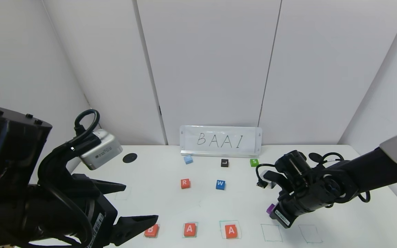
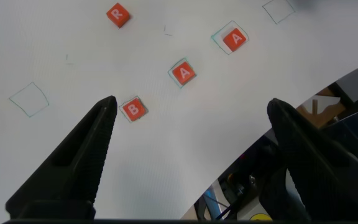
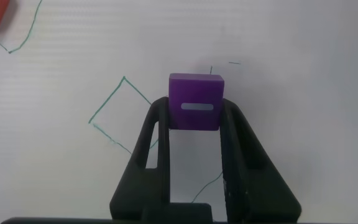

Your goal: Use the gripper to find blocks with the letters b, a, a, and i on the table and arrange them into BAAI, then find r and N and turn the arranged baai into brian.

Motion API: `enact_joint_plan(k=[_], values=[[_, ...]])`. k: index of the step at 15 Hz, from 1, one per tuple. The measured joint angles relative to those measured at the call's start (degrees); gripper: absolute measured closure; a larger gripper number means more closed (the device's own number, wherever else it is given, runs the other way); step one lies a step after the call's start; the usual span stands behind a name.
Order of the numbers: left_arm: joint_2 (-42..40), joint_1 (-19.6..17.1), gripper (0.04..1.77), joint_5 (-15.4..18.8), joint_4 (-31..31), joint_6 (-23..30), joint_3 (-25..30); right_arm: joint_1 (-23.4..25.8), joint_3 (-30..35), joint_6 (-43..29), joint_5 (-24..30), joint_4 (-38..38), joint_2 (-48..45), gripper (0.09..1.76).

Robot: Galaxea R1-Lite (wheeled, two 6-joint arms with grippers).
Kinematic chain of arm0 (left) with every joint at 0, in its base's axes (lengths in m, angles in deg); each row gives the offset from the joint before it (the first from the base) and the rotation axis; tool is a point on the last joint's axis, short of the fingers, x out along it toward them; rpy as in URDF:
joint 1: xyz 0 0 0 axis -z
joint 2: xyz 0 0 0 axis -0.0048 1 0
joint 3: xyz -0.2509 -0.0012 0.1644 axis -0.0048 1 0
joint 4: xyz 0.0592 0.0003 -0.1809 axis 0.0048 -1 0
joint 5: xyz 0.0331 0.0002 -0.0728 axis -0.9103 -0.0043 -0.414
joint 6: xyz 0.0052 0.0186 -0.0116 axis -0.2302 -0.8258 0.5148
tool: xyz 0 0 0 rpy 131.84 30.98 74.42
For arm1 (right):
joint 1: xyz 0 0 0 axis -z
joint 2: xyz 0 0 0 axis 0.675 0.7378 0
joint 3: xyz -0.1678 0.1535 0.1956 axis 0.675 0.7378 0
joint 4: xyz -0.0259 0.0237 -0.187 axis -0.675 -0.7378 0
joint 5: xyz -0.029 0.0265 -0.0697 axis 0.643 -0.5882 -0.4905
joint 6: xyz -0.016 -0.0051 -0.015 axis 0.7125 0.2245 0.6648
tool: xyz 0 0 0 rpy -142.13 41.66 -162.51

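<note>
Three orange-red blocks stand in teal squares along the front of the table (image 1: 240, 206): B (image 1: 151, 230), A (image 1: 190, 229) and A (image 1: 231, 231). They also show in the left wrist view as B (image 2: 133, 110), A (image 2: 183, 73) and A (image 2: 234, 40). My right gripper (image 1: 273, 210) is shut on the purple I block (image 3: 196, 101), held above the table near an empty teal square (image 1: 271, 233). The purple block shows at the gripper's tip (image 1: 271, 208). The orange-red R block (image 1: 185, 183) sits mid-table. My left gripper (image 1: 140, 206) is open and empty, at the front left beside B.
A white card reading BAAI (image 1: 221, 141) stands at the back. A light blue block (image 1: 188, 159), a black L block (image 1: 224, 163), a green S block (image 1: 254, 162) and a blue W block (image 1: 220, 184) lie behind the row. Another empty square (image 1: 310, 234) is front right. A black hole (image 1: 130, 157) is back left.
</note>
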Motion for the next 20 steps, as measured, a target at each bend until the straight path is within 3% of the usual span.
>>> enact_joint_plan(k=[3,9,14,20], values=[[-0.1,-0.3,0.09,0.0,0.0,0.0,0.0,-0.5,1.5,6.5,3.5,0.0,-1.7,1.32],[0.0,-1.0,0.09,-0.1,0.1,-0.1,0.0,-0.5,5.1,23.0,5.1,-0.2,-3.9,1.32],[0.2,-1.6,0.09,0.0,0.0,-1.2,0.0,-0.2,5.0,33.4,8.4,-6.2,-4.6,1.32],[1.3,-1.7,0.09,0.0,0.1,-2.4,0.8,-0.9,4.7,37.4,8.5,-6.3,-3.0,1.32]])
